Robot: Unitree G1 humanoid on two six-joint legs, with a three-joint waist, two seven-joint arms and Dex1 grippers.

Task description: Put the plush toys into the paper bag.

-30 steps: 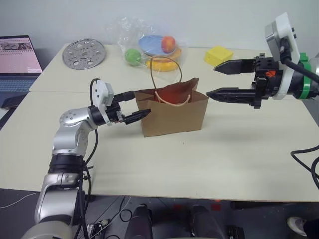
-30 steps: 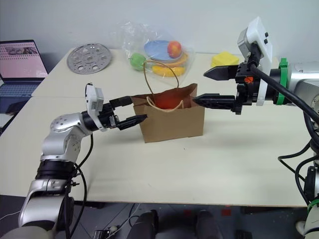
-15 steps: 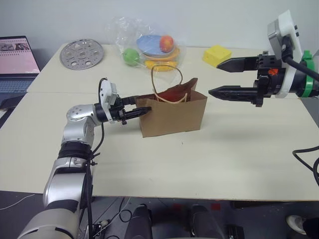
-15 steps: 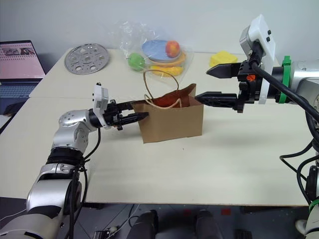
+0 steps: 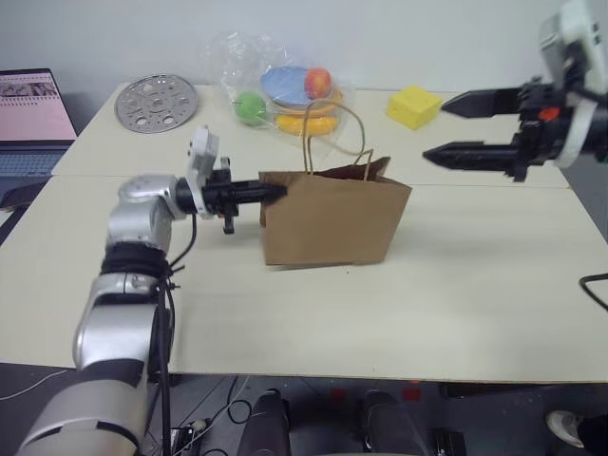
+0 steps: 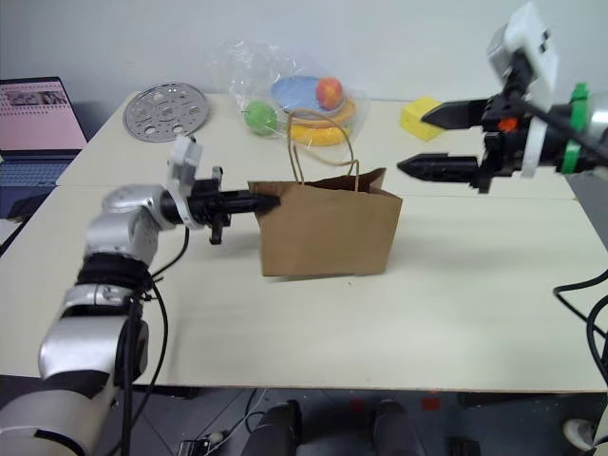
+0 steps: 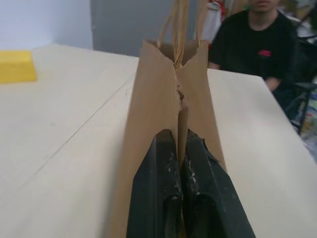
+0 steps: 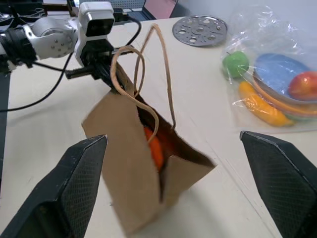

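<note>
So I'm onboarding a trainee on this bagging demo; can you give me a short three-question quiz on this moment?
1. True or false: the left gripper is shut on the side edge of the paper bag.
2. What colour shows inside the bag in the right wrist view?
3. The right gripper is: A) open, clear of the bag; B) shut on a handle; C) inside the bag.

Key: 1 true. 2 orange; the carrot toy, as far as can be told. 3 A.
</note>
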